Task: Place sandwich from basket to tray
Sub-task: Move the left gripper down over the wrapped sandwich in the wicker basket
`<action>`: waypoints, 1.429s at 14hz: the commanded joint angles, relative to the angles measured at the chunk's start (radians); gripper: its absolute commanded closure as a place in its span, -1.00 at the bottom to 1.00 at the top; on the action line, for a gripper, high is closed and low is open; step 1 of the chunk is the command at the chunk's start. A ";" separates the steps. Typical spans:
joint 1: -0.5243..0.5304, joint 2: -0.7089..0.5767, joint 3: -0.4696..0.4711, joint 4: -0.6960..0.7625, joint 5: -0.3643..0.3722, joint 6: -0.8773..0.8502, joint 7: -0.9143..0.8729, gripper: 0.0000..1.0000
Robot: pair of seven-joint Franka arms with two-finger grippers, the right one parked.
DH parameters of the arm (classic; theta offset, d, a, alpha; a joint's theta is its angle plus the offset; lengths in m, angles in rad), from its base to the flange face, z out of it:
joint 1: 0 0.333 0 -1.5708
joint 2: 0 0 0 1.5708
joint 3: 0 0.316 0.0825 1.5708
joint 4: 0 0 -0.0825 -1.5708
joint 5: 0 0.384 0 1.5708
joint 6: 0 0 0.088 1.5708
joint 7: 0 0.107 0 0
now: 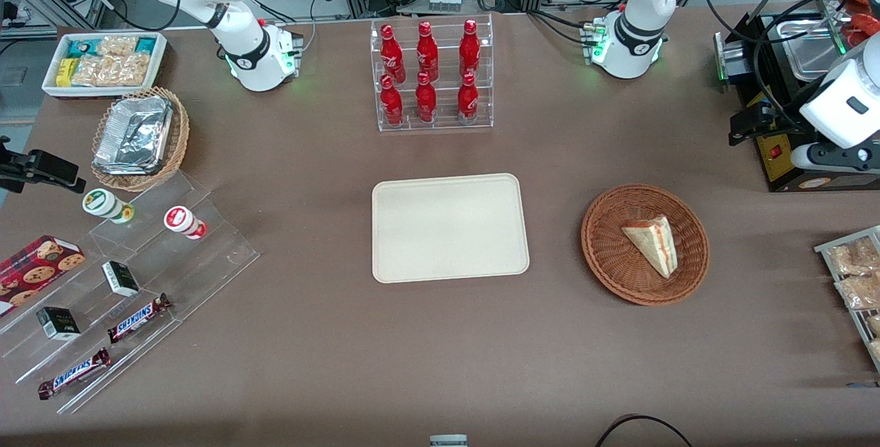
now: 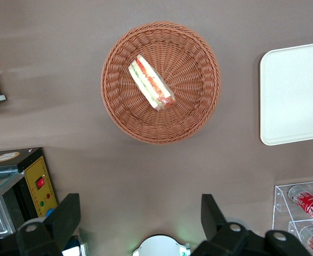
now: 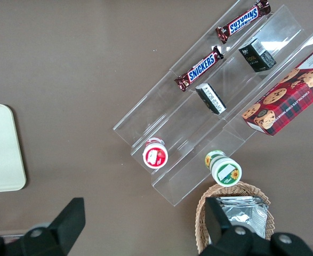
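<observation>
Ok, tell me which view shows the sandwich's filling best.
The left wrist view: the sandwich lies in the basket with its layered edge facing the camera, the open gripper high above the table. The front view shows mostly bread; the right wrist view misses it.

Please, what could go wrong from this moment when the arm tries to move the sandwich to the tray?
1. The gripper hangs open, high above the table, not over the basket; a poor descent might strike the wicker rim.
2. The sandwich lies on its side, a soft wedge; the fingers could crush it or squeeze filling out.
3. The tray has a low rim; a careless release might let it slide off.
</observation>
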 commanded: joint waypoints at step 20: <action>-0.040 0.090 -0.011 -0.563 0.032 0.837 -0.002 -1.00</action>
